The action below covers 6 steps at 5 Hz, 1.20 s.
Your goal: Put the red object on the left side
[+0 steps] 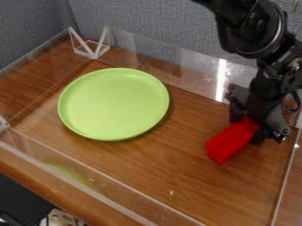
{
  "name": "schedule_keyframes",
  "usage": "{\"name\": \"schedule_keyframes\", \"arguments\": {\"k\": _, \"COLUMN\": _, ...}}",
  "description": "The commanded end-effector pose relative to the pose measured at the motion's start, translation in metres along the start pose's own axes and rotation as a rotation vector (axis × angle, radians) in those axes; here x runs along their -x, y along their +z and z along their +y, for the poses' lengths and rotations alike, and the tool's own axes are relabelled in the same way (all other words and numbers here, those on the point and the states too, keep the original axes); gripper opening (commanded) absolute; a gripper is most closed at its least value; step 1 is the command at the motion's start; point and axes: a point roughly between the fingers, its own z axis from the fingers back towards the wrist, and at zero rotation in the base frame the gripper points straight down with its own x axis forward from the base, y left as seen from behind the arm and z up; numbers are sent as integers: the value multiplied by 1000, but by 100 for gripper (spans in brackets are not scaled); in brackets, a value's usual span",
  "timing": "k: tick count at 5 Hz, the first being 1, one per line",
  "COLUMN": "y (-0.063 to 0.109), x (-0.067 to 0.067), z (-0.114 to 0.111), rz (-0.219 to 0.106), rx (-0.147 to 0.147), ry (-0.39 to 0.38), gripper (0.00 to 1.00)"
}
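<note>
A clear wall [106,190] runs along the near edge of the wooden table [154,163], and more clear panels fence the sides and the back.

On the right, the red block [231,143] hangs at a slant above the wood, its near end pointing toward the front and its far end tucked under the gripper [262,125]. The black gripper points steeply down onto that far end, and its jaws appear to stand on either side of the block, closed on it; the contact itself is partly hidden by the dark fingers. The block is lifted off the table. The block hangs close to the right wall, well apart from the plate [115,103].

The lime-green plate lies flat at left of centre, with nothing on it.

Above the gripper the bulky black arm [250,31] rises out of the top right corner.

In the far left corner a small clear wire stand [90,42] sits against the grey back wall [154,22].
</note>
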Motion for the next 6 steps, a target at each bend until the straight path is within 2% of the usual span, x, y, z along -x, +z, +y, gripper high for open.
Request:
{"name": "schedule_keyframes", "arguments": {"k": 1, "y": 4, "x": 23, "z": 10, "rz": 27, "rx": 27, "ry": 13, "gripper": 100}}
{"name": "schedule_keyframes", "arguments": {"k": 2, "y": 5, "x": 30, "z": 11, "rz": 4, "rx": 73, "ry": -17, "gripper": 100}}
{"name": "schedule_keyframes", "arguments": {"k": 3, "y": 6, "x": 31, "z": 9, "rz": -3, "rx": 92, "ry": -61, "gripper": 0}}
{"name": "schedule_keyframes", "arguments": {"k": 4, "y": 24, "x": 34, "z": 7, "rz": -9, "rx": 107, "ry": -70, "gripper": 0}}
{"name": "schedule_keyframes", "arguments": {"k": 5, "y": 44, "x": 34, "z": 4, "rz": -29, "rx": 113, "ry": -70, "gripper": 0}}
{"name": "schedule_keyframes", "arguments": {"k": 6, "y": 48, "x": 30, "z": 4, "rz": -56, "rx": 108, "ry": -65, "gripper": 0}}
